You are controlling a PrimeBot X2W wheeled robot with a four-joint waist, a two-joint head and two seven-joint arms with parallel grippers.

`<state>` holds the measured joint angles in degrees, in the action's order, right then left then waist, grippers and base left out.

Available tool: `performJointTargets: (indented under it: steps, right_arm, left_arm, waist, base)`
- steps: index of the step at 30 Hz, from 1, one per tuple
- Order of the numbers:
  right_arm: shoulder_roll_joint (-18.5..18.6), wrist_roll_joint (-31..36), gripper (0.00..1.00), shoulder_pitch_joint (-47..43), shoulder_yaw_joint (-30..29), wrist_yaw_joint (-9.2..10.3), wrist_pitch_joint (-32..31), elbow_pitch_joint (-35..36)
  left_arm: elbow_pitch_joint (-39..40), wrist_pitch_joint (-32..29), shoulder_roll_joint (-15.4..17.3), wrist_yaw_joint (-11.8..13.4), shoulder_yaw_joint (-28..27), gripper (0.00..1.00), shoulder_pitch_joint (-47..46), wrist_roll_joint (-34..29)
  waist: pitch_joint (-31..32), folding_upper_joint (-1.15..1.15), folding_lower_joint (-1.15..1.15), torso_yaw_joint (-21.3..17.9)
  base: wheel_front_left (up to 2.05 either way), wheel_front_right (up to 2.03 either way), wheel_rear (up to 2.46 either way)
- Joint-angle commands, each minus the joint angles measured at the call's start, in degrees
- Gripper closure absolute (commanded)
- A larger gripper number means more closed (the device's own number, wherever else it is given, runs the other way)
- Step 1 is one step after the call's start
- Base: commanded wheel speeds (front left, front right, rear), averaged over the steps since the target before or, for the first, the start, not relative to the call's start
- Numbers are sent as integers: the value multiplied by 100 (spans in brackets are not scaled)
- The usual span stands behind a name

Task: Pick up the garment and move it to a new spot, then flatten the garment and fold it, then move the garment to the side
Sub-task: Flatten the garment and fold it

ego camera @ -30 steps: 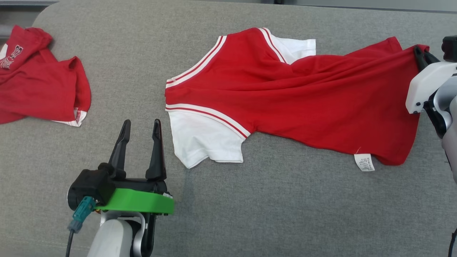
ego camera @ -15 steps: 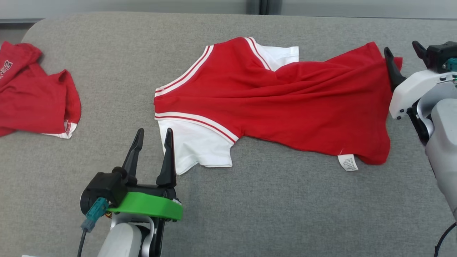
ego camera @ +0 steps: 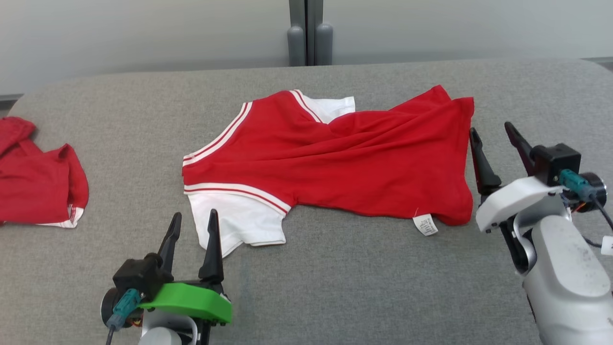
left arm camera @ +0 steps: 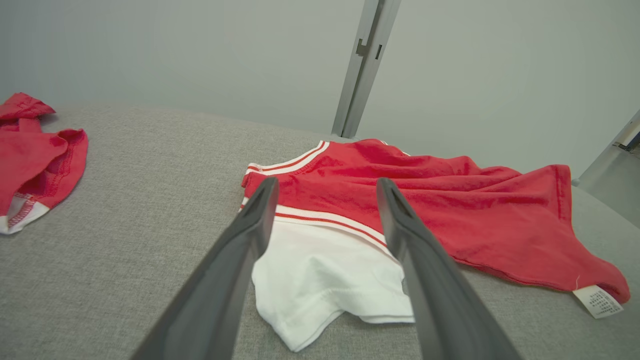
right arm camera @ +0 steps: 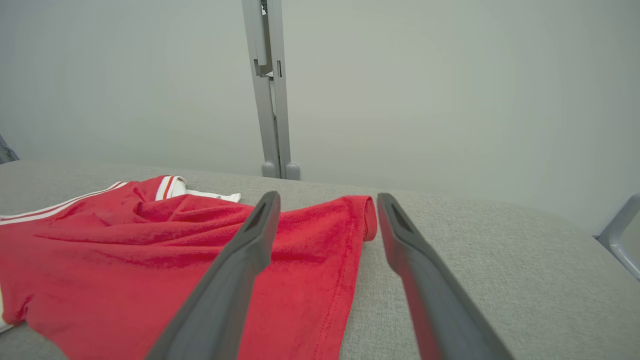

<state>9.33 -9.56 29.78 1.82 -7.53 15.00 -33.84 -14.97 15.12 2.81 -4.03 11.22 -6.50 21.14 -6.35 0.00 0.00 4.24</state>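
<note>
The wrinkled red T-shirt with white sleeves [ego camera: 345,163] lies spread mid-way along the grey fabric-covered table [ego camera: 359,278], nearer its far edge, with the left gripper [ego camera: 194,221] by a sleeve and the right gripper [ego camera: 491,128] just beside the hem, both wide open and empty.

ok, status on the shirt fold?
Left gripper open, empty. Right gripper open, empty, beside the hem. Red-and-white shirt lies wrinkled on grey table, unfolded. Second red garment far left, not in the way.
</note>
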Motion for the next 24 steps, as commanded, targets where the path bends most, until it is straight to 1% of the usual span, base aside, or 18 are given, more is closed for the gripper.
performJointTargets:
  steps: [1,7,11,13,16,24]
  right_arm:
    - [-89,79,0,-233,-81,9,24,132]
    - [-517,118,0,-1044,-521,9,25,688]
    - [-624,212,0,-1562,-728,9,25,970]
    - [-641,258,0,-1806,-658,9,25,1106]
    - [-630,-47,0,-2112,-493,9,25,1244]
    - [-630,-264,0,-2360,-212,9,25,1412]
  left_arm:
    - [-24,4,18,31,-53,0,146,27]
    - [-51,4,18,69,-211,0,456,53]
    - [-44,4,17,81,-206,0,631,53]
    - [-45,4,17,88,-169,0,686,43]
    - [-61,4,17,107,-130,0,745,1]
    - [-60,4,17,145,-90,0,798,100]
  waist:
    - [277,0,0,-208]
    - [476,0,0,-225]
    - [579,0,0,-194]
    - [602,0,0,-171]
    - [619,0,0,-161]
    - [617,0,0,-201]
  base:
    - [0,0,0]
    - [0,0,0]
    - [0,0,0]
    - [0,0,0]
    - [0,0,0]
    - [0,0,0]
